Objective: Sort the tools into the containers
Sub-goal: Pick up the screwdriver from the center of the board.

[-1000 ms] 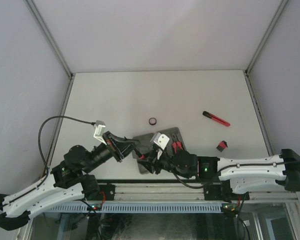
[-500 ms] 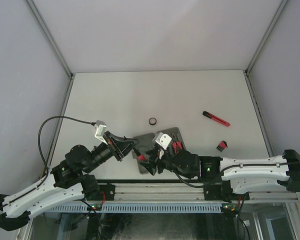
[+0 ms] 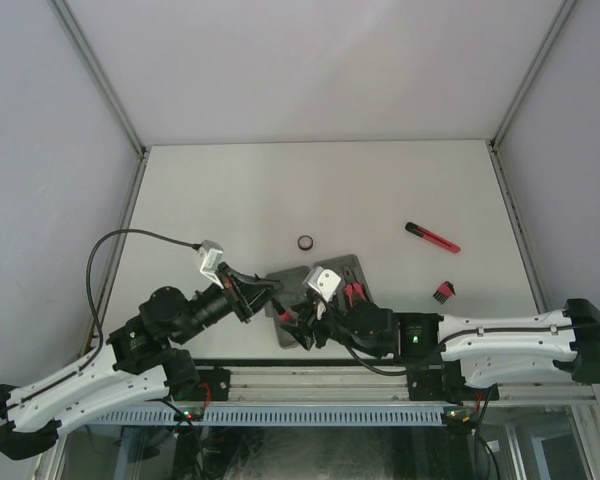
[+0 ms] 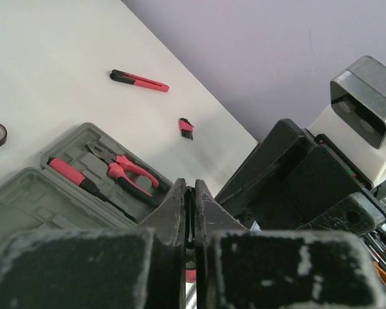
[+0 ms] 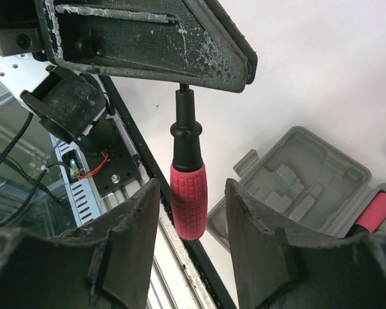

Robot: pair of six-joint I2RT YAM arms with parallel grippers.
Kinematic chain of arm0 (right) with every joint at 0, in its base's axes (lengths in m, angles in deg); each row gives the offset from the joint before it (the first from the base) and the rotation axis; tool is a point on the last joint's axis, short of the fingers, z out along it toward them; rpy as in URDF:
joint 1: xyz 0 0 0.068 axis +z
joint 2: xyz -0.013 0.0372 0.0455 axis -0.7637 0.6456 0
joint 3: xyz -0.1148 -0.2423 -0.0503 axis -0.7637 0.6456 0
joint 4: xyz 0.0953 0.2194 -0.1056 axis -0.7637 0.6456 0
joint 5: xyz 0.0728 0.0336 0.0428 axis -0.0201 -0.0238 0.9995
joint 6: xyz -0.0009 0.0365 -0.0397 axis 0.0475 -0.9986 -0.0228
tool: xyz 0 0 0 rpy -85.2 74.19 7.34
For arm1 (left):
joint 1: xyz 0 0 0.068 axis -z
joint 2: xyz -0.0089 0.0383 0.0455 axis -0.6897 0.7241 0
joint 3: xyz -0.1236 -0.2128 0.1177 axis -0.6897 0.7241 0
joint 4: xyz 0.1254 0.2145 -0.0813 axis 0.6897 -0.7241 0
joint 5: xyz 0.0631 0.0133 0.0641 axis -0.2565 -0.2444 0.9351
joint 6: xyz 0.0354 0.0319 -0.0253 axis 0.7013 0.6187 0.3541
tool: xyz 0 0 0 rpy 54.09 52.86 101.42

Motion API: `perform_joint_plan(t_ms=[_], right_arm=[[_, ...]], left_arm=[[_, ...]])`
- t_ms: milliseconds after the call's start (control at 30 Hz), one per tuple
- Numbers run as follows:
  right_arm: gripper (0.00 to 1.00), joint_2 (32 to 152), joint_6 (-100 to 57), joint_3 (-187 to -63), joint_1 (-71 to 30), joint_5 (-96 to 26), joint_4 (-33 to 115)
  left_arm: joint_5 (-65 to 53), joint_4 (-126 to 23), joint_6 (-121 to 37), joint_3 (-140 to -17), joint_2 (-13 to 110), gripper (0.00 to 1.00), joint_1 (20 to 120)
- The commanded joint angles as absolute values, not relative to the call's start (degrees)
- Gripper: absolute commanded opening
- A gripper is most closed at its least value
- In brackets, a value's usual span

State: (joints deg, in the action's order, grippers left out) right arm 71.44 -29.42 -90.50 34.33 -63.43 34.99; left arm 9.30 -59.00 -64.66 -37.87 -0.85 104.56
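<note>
My left gripper (image 3: 272,291) is shut on the thin black shaft of a red-handled screwdriver (image 5: 188,193), which hangs above the table's near edge. In the left wrist view the fingers (image 4: 174,209) are pressed together on the shaft. My right gripper (image 5: 192,190) is open, with the red handle between its fingers and a gap on each side. The grey case (image 3: 315,300) lies open beside both grippers. It holds red-handled pliers (image 4: 123,170) and a second screwdriver (image 4: 71,174). The slim red-black stick tool (image 3: 432,237), the comb-like piece (image 3: 442,291) and the black ring (image 3: 305,242) lie on the table.
The table's metal front rail (image 3: 320,378) runs just under the grippers. The two arms nearly touch over the case's near left corner. White enclosure walls with metal posts (image 3: 100,80) bound the table at the back and sides.
My left wrist has shifted slightly right. The right gripper has edged left, and the red handle now shows between its fingers.
</note>
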Motion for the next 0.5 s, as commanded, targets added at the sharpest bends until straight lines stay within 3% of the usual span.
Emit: perform_joint_plan(t_ms=[0,200,367,467], right_arm=[[0.43,72.0,-28.4,-93.0,34.8,-64.4,33.1],[0.38,72.9,-28.6,-93.0,34.8,-64.9,33.6],[0.25,72.7,-29.5,-93.1,34.8,-66.4,34.0],[0.14,72.4,-30.8,-93.0,34.8,-69.1,34.8]], left_arm=[[8.3,-57.1,-64.5,-38.9,-0.8,0.0,104.3],[8.0,-57.1,-64.6,-38.9,-0.8,0.0,104.3],[7.9,-57.2,-64.6,-38.8,-0.6,0.0,104.3],[7.9,-57.5,-64.6,-38.9,-0.6,0.12,104.3]])
